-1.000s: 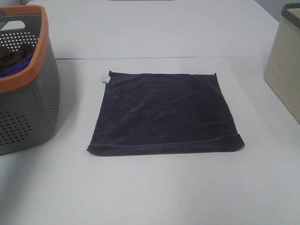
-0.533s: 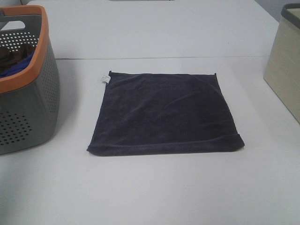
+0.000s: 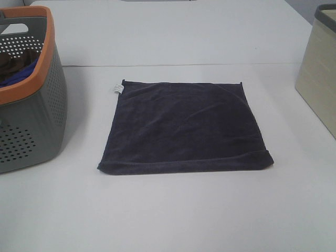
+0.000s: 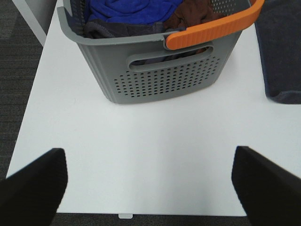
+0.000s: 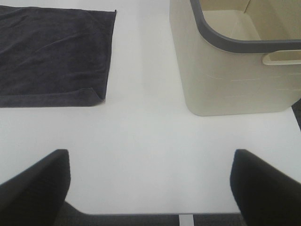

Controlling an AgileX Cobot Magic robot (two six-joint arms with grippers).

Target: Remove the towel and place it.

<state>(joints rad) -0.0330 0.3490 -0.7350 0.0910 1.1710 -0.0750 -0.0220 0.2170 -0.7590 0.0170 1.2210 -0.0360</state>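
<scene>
The dark navy-purple towel (image 3: 184,126) lies flat and spread out in the middle of the white table, with a small white tag (image 3: 116,88) at its far left corner. It also shows in the right wrist view (image 5: 51,54), and its edge shows in the left wrist view (image 4: 282,47). My left gripper (image 4: 150,188) is open and empty over the table's near left edge, in front of the basket. My right gripper (image 5: 150,188) is open and empty over the table's near right edge. Neither arm shows in the exterior high view.
A grey perforated laundry basket (image 3: 31,121) with an orange rim stands at the left, holding a bright blue cloth (image 4: 127,12) and a brown cloth (image 4: 193,12). A beige bin (image 5: 235,70) with a grey rim stands at the right, with nothing visible inside.
</scene>
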